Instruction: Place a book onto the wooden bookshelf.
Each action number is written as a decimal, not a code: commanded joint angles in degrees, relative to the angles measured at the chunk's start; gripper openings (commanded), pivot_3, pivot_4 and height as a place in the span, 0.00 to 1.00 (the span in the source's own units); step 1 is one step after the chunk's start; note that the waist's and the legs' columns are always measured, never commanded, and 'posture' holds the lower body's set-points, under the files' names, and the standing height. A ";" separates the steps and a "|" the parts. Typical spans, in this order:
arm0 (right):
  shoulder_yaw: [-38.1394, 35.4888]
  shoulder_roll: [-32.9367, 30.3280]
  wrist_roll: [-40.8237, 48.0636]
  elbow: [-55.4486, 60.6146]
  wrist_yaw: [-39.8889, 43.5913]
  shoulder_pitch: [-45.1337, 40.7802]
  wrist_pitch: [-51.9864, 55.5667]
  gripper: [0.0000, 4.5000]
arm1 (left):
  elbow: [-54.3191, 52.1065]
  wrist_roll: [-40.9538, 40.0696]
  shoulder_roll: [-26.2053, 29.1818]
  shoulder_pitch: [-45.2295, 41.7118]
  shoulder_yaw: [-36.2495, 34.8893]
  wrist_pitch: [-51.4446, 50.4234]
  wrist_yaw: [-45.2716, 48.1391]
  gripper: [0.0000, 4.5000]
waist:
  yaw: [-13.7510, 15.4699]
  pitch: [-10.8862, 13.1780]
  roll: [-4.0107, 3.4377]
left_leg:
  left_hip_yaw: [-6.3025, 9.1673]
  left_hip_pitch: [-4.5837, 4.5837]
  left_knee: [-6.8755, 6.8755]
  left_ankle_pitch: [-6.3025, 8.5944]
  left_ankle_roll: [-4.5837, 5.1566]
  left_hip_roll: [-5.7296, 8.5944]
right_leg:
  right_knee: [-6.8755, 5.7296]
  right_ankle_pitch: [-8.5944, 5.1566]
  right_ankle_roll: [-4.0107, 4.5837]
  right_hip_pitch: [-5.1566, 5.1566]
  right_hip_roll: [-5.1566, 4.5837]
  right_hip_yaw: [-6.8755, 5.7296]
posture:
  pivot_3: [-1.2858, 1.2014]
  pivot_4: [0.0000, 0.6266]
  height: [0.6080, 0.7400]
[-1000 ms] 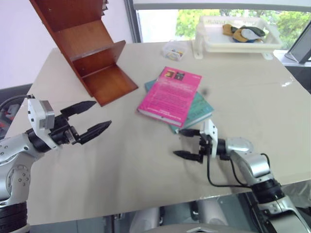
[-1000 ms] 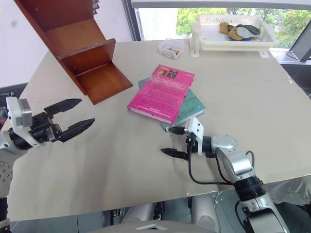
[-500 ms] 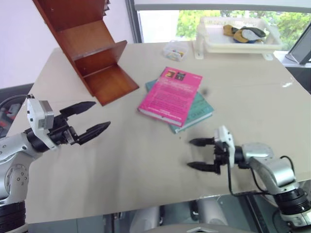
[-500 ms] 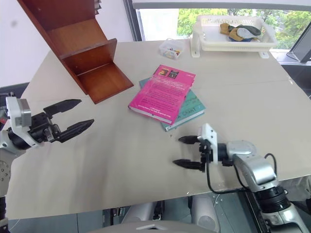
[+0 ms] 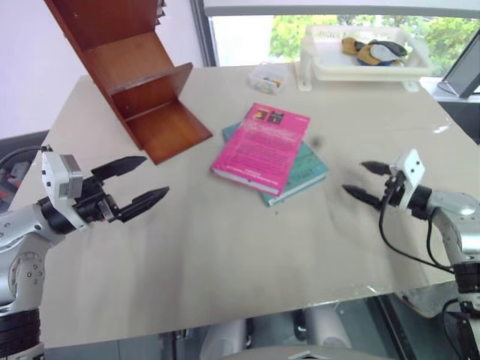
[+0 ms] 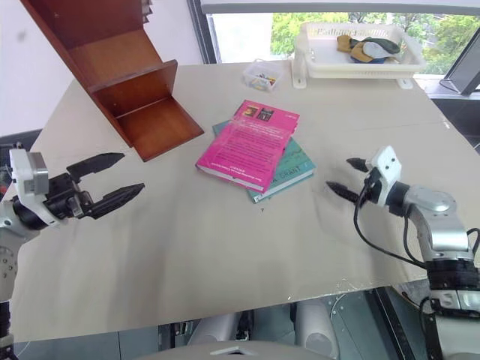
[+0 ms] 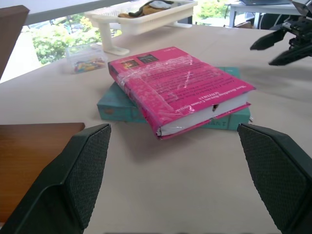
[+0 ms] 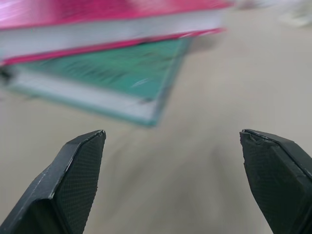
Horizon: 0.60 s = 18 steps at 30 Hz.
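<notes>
Both grippers empty, book untouched

We saw the book point(image 5: 262, 145) lying on a green book point(image 5: 305, 169), between our left gripper point(image 5: 136, 184) and right gripper point(image 5: 367, 182), both spread wide; the bookshelf point(image 5: 135, 75) stood beyond the left gripper.

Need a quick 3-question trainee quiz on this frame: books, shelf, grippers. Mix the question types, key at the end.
1. True or false: the pink book lies on top of the teal book.
2. Which gripper is nearer the wooden bookshelf? A) the left gripper B) the right gripper
3. Fill in: both grippers are ____ and hold nothing.

Key: 1 true; 2 A; 3 open
</notes>
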<state>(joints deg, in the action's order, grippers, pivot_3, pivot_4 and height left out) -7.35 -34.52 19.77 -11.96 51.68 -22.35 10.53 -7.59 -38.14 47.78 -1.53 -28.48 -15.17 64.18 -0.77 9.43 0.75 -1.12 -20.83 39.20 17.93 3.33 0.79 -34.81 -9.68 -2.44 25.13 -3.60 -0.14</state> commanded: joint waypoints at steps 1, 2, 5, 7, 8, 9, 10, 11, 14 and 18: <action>-1.56 2.44 2.50 1.26 -1.82 -3.47 0.27 1.00 | 0.40 0.38 0.21 -1.53 0.20 1.63 0.72 0.99 | 0.02 0.00 -0.01 | 0.02 0.00 0.00 0.00 0.00 -0.01 | -0.02 0.00 -0.01 0.01 0.01 -0.01 | 0.52 0.24 1.00; -1.44 3.13 2.44 1.03 -2.29 -4.44 0.52 1.00 | 0.58 0.46 0.21 -1.74 0.33 1.73 0.81 0.99 | 0.03 0.01 -0.01 | 0.03 -0.01 -0.01 0.00 -0.01 -0.01 | -0.02 0.02 -0.02 0.01 0.01 -0.02 | 0.52 0.24 1.00; -0.93 5.98 2.88 -0.39 -3.79 -8.07 1.75 1.00 | 1.38 1.07 0.31 -2.42 1.02 2.33 1.18 0.99 | 0.10 0.00 -0.01 | 0.04 -0.04 0.00 0.00 0.00 0.00 | 0.00 0.11 -0.18 0.02 -0.03 -0.03 | 0.52 0.24 1.00; -0.63 9.21 3.56 -2.43 -6.14 -11.97 4.06 1.00 | 1.84 1.31 0.26 -2.85 1.48 2.63 1.35 0.99 | -0.06 0.01 -0.01 | 0.03 -0.06 0.00 0.00 0.00 0.01 | 0.02 0.12 -0.19 0.02 -0.05 -0.03 | 0.52 0.24 1.00; -0.57 10.75 3.36 -4.21 -7.78 -14.08 5.12 1.00 | 1.98 1.36 0.22 -3.04 1.68 2.75 1.35 0.99 | -0.20 0.01 -0.01 | 0.02 -0.05 0.00 0.00 0.00 0.01 | 0.02 0.12 -0.19 0.03 -0.05 -0.02 | 0.52 0.24 1.00; -0.33 11.97 2.75 -6.37 -9.01 -16.05 5.63 1.00 | 2.14 1.40 0.16 -3.24 1.88 2.85 1.37 0.99 | -0.21 0.01 -0.02 | 0.02 -0.04 -0.01 0.00 0.00 0.00 | 0.00 0.12 -0.19 0.03 -0.05 -0.01 | 0.52 0.24 1.00; 0.28 12.79 1.66 -8.60 -9.68 -17.77 5.35 1.00 | 2.26 1.46 0.10 -3.43 2.05 2.95 1.39 0.99 | -0.28 0.01 -0.02 | 0.03 -0.06 -0.01 0.00 -0.01 0.00 | -0.01 0.12 -0.18 0.07 -0.05 -0.01 | 0.52 0.24 1.00; 1.33 13.48 0.34 -10.90 -9.93 -19.50 5.29 1.00 | 2.35 1.51 0.06 -3.59 2.15 3.05 1.46 0.99 | -0.22 0.02 -0.03 | 0.03 -0.04 -0.02 -0.01 -0.02 -0.02 | -0.04 0.12 -0.17 0.08 -0.04 -0.01 | 0.52 0.24 1.00; 3.46 15.20 -3.14 -18.77 -11.05 -24.06 3.07 1.00 | 2.56 1.49 0.02 -4.02 2.17 3.22 1.46 0.99 | -0.11 0.02 -0.03 | 0.09 -0.10 -0.05 0.00 -0.02 0.01 | -0.03 0.12 -0.17 0.10 -0.08 -0.10 | 0.52 0.24 1.00; 2.17 17.06 -5.43 -32.37 -16.33 -30.74 0.56 1.00 | 1.98 1.06 0.42 -2.89 0.63 3.29 1.70 0.99 | -0.19 0.02 -0.03 | 0.10 -0.33 -0.06 -0.01 -0.02 0.04 | -0.01 0.13 -0.17 0.26 -0.12 -0.11 | 0.52 0.24 1.00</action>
<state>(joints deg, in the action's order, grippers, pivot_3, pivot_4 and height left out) -3.26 -17.29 15.11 -40.74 37.97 -50.25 13.16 -4.39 -36.68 47.69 -4.48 -26.02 -12.99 65.70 -0.96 9.45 0.71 -1.03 -21.23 39.15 17.93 3.30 0.84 -34.83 -9.54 -2.61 25.50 -3.73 -0.25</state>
